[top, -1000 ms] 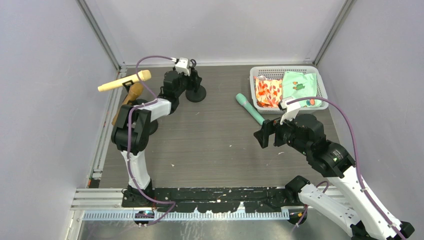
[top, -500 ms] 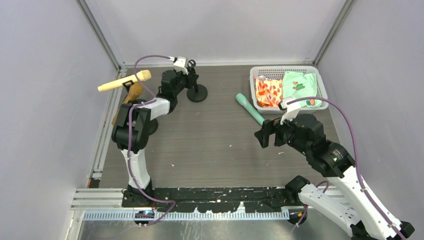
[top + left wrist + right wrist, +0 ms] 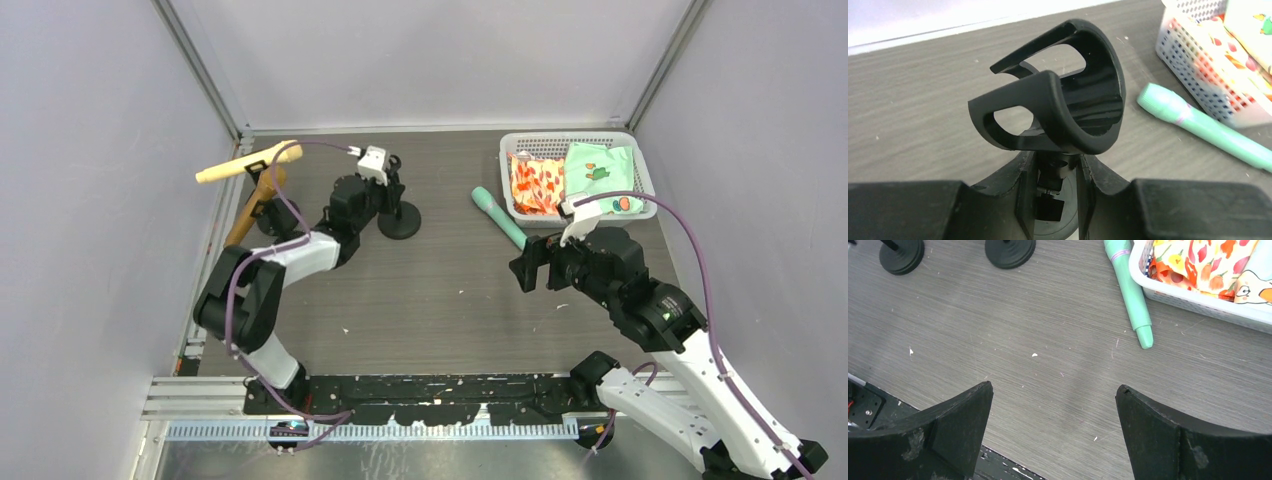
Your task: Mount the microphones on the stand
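- The stand (image 3: 403, 226), clamped at its stem by the left gripper (image 3: 1055, 170), has been dragged toward centre frame.
- The mint-green microphone (image 3: 498, 218) lies upper right, not yet clipped; the right gripper (image 3: 1052, 390) is held wide, empty.

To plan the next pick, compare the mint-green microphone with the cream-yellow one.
Colour: the mint-green microphone is pale green, the cream-yellow microphone pale yellow. Pose: the mint-green one lies flat on the table beside the basket; the cream-yellow one is raised off the table, tilted. Place: mint-green right of centre, cream-yellow far left. Both are stick-shaped with a rounded head.
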Robot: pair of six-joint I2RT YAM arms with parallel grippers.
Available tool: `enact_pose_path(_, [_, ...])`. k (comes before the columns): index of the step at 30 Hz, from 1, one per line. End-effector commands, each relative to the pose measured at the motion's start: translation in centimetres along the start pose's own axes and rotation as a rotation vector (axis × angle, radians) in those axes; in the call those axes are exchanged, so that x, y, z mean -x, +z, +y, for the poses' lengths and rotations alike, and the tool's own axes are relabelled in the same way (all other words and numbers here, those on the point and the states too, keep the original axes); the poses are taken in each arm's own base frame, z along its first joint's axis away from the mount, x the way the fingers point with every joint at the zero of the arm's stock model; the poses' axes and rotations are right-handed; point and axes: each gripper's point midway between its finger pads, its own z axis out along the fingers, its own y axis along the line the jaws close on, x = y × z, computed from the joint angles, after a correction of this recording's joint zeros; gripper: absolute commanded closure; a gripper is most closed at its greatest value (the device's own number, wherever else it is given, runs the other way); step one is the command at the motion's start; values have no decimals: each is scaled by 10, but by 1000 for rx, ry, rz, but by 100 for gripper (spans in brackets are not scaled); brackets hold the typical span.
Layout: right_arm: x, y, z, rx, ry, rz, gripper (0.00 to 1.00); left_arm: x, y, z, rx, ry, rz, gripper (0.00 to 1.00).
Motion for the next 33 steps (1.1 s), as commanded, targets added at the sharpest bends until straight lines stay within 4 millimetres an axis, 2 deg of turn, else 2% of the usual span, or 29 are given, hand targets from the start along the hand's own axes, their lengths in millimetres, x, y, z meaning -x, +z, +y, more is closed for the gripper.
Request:
enact_pose_path(1, [9, 8, -5, -41, 40, -37, 3, 18, -33, -12, 93, -2, -59, 100])
enact_pose_path(8, [4, 18, -3, -42, 60, -4, 3, -18, -85, -33, 191, -51, 10, 100])
enact_pose_path(11, [-1, 26, -3, -47, 53, 29, 3, -26, -106, -45, 231, -33, 17, 100])
enact_pose_path(15, [-6, 39, -1, -44, 25, 79, 3, -37, -126, -47, 270, -31, 31, 99])
enact_pose_path(16, [-7, 43, 1, -37, 15, 92, 3, -41, -128, -46, 269, -32, 40, 95])
enact_pose_path(18, [-6, 52, 6, -16, -6, 130, 3, -46, -133, -45, 262, -30, 51, 80])
enact_pose_path(21, [-4, 71, 10, -11, -46, 200, 3, -46, -138, -48, 238, -29, 57, 50])
enact_pose_path(26, [3, 107, 7, -43, -136, 277, 3, -39, -144, -55, 187, -34, 59, 13])
enact_pose_path(29, [5, 132, 5, -59, -193, 330, 3, -37, -151, -58, 162, -37, 70, 8])
enact_pose_path(33, [7, 165, -3, -99, -254, 399, 3, -38, -167, -60, 139, -75, 89, 6])
